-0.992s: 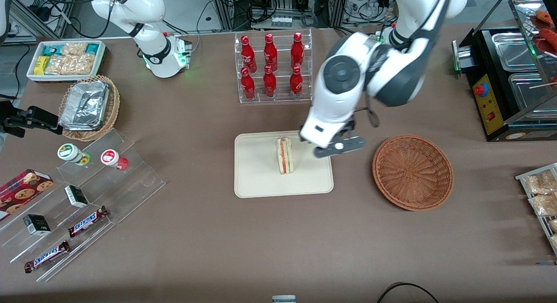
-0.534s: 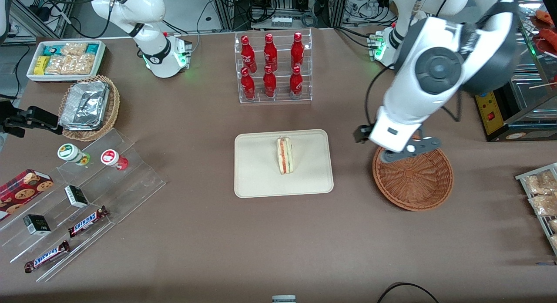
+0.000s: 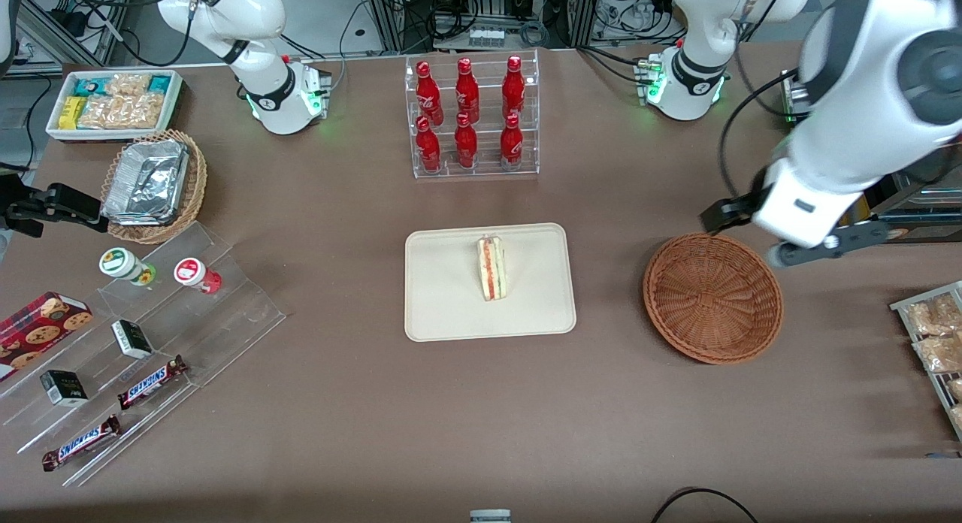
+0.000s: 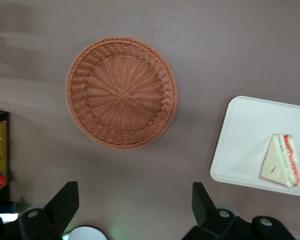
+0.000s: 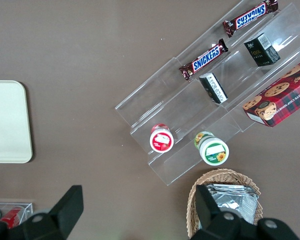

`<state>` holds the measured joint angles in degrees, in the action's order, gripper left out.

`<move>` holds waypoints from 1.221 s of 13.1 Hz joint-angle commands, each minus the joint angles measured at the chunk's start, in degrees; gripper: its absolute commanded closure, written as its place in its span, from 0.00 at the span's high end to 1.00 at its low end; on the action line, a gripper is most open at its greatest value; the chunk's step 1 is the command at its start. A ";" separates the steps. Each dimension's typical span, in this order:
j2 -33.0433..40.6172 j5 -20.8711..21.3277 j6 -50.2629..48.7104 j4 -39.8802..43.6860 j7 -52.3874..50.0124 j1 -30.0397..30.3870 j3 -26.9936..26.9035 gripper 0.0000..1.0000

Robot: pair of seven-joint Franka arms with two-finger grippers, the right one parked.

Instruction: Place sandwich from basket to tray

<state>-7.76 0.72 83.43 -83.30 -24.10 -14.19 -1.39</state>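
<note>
The sandwich lies on the cream tray in the middle of the table, its striped filling edge up. It also shows in the left wrist view on the tray. The reddish-brown basket is empty and sits beside the tray toward the working arm's end; it also shows in the left wrist view. My left gripper hangs high above the table, just past the basket's rim toward the arm's base. It is open and empty, with both dark fingers wide apart.
A clear rack of red bottles stands farther from the front camera than the tray. A black machine and a snack rack sit at the working arm's end. A tan basket with foil containers and a clear shelf of snacks lie toward the parked arm's end.
My left gripper has swung away from the tray's edge, across the basket, toward the working arm's end and higher. The sandwich has stayed on the tray.
</note>
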 commanded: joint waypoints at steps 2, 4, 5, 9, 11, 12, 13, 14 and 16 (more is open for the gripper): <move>4.67 -0.11 -2.40 -2.22 5.73 3.29 0.69 1.00; 6.51 -0.02 -2.40 -3.88 8.78 3.38 -0.36 1.00; 7.57 -0.02 -2.40 -4.85 10.46 3.29 -1.67 1.00; 9.43 -0.11 -2.75 -6.53 16.95 6.62 -2.92 1.00; 8.90 -0.19 -2.84 -5.83 19.35 8.46 -2.31 1.00; 8.64 -0.28 -2.58 -5.22 19.27 10.22 0.40 1.00; 7.85 -1.33 -2.75 -4.17 19.35 12.58 2.86 1.00; 7.58 -2.99 -2.84 -3.46 19.61 14.09 3.93 1.00; 7.58 -3.44 -2.05 -3.36 19.44 14.89 5.08 1.00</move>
<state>0.09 -1.56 81.25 -87.92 -5.42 -1.28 2.00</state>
